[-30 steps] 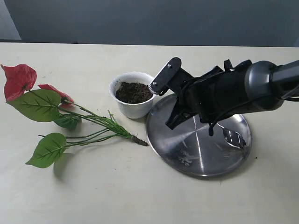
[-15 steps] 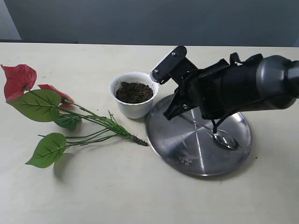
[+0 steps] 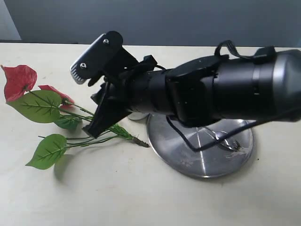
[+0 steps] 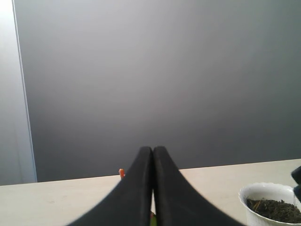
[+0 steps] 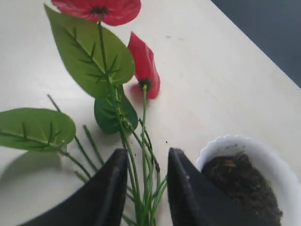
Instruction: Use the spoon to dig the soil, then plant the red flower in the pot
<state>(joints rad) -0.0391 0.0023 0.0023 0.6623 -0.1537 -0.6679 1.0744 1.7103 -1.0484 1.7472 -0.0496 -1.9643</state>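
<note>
The red flower [image 3: 19, 80] lies on the table at the left, its green stems [image 3: 115, 128] running toward the plate. My right gripper [image 3: 85, 101] reaches across from the right and is open, its two jaws high above the stems [image 5: 145, 183]. In the right wrist view the gripper [image 5: 147, 156] stands just beside the white pot [image 5: 229, 144], which holds dark soil [image 5: 237, 183]. The arm hides nearly all of the pot in the exterior view. The spoon [image 3: 233, 147] lies on the steel plate [image 3: 202, 165]. My left gripper [image 4: 153, 157] is shut and empty, with the pot [image 4: 263, 189] off to its side.
The big round steel plate sits right of centre with soil crumbs on it. Broad green leaves [image 3: 40, 104] spread at the far left. The bulky right arm [image 3: 225, 89] spans the middle of the table. A dark wall stands behind.
The right arm has swung left from over the plate to above the flower stems. The spoon it held now lies on the plate, and the gripper is open.
</note>
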